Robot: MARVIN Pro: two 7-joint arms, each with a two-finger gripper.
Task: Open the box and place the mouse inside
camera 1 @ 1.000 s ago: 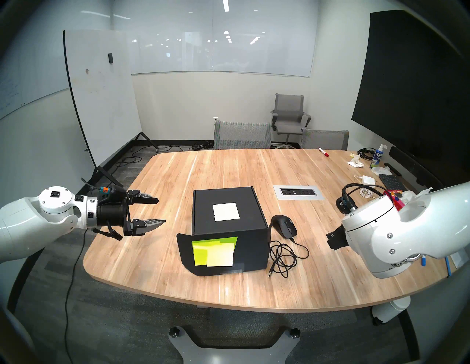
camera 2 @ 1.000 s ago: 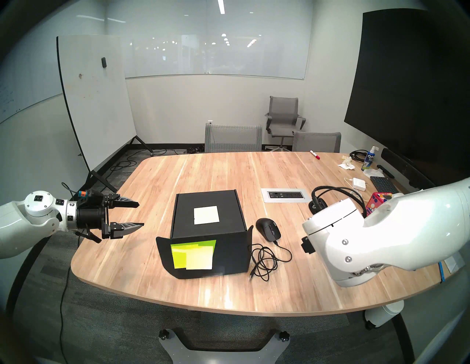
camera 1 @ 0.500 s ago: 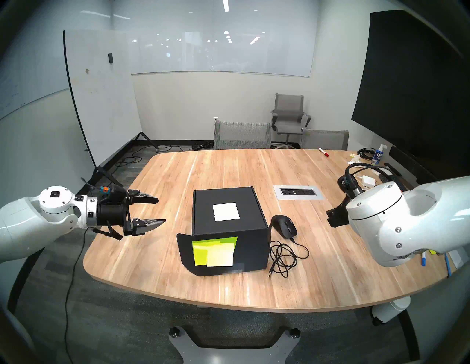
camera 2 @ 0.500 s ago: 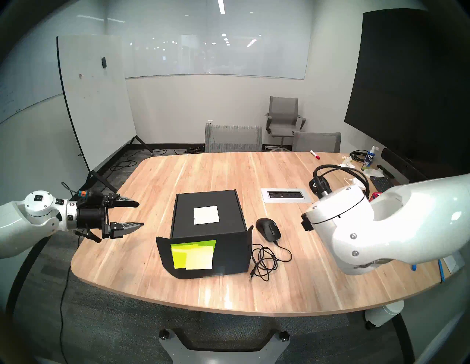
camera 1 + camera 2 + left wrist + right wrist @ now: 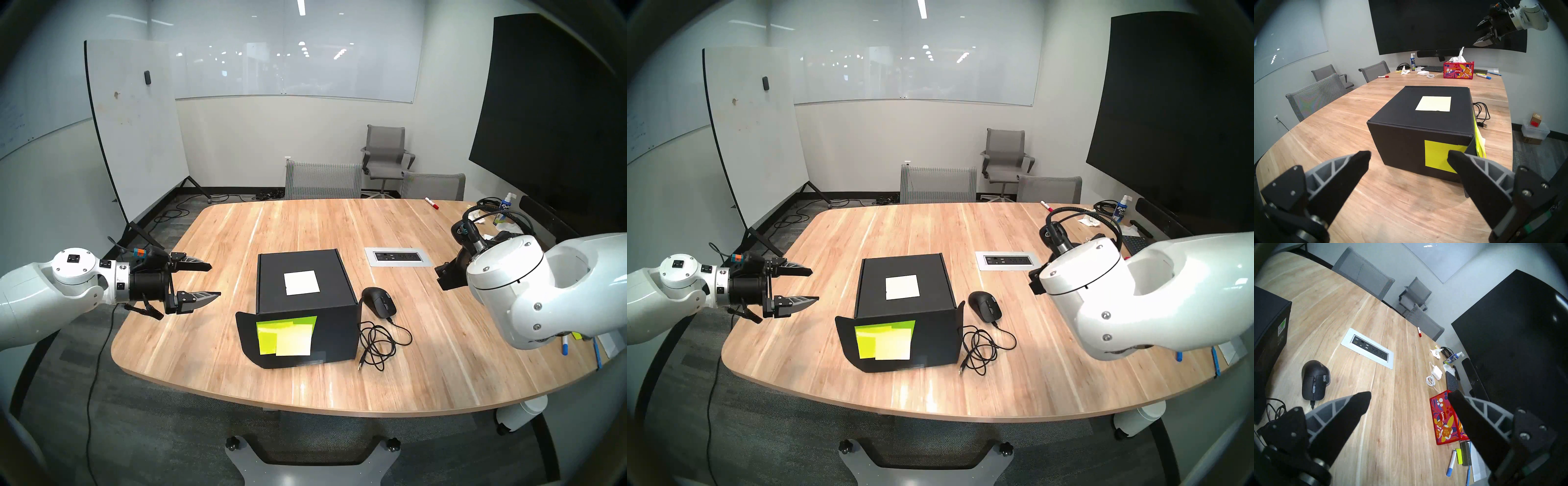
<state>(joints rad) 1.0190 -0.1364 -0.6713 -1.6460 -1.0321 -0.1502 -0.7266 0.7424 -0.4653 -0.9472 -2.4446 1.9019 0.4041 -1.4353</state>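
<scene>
Both grippers you run hang empty above the worktop [image 5: 237, 237], fingers apart: the left gripper [image 5: 213, 281] beside the box's left, the right gripper [image 5: 1409, 394] raised over the right side. Your box [image 5: 302, 285] sits closed, sticky notes [image 5: 285, 334] on its front flap. Your mouse [image 5: 379, 301] lies just right of it, cable [image 5: 380, 342] coiled nearer you.

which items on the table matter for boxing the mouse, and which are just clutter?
Job:
- black box, lid shut
- black wired mouse beside it
- mouse cable

Clutter:
- tissue box
- white charger
- red marker
- spray bottle
- keyboard
- blue marker
</scene>
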